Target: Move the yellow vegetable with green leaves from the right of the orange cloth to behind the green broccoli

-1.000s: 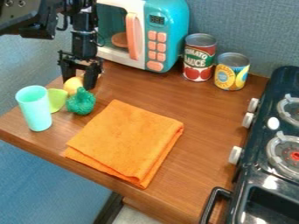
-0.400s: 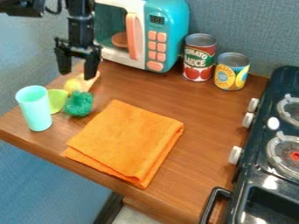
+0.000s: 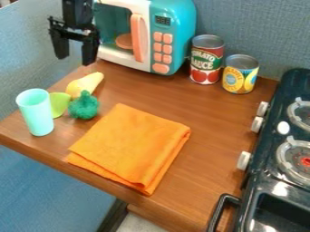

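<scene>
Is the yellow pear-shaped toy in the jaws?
No, the gripper hangs with its jaws open and empty, and the yellow pear-shaped toy lies on the wooden counter.

Orange Cloth Is Lying Amid Toy Kitchen

The folded orange cloth (image 3: 132,146) is covering part of the wooden counter (image 3: 212,120). A mint cup (image 3: 37,115) is standing beside a lime-green piece (image 3: 59,103) and a dark-green toy (image 3: 84,107). Two cans (image 3: 206,63) are standing between a teal microwave (image 3: 174,18) and a black stove (image 3: 270,136).
</scene>
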Robot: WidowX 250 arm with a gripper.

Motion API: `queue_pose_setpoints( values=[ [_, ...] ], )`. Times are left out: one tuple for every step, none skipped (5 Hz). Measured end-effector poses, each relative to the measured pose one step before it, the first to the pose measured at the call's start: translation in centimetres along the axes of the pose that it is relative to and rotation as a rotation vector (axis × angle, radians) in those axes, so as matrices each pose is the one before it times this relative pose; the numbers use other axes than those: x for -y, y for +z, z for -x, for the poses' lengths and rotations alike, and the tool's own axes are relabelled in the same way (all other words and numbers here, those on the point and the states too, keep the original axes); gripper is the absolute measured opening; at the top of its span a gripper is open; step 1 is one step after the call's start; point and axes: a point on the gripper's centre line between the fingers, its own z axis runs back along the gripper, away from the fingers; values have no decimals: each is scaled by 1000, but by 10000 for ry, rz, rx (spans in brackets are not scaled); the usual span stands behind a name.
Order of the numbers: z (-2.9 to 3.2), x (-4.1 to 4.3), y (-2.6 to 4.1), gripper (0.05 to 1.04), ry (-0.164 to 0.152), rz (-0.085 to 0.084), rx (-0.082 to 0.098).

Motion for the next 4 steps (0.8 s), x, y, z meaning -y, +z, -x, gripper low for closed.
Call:
queue_pose_setpoints(
  values=[
    [1617, 3975, 2440, 1001, -932, 100, 589],
    [1174, 5159, 133, 1001, -1245, -40, -203],
    [860, 5378, -908, 1001, -1223, -249, -56],
    [-233, 3738, -356, 1001, -399, -68, -171]
  ],
)
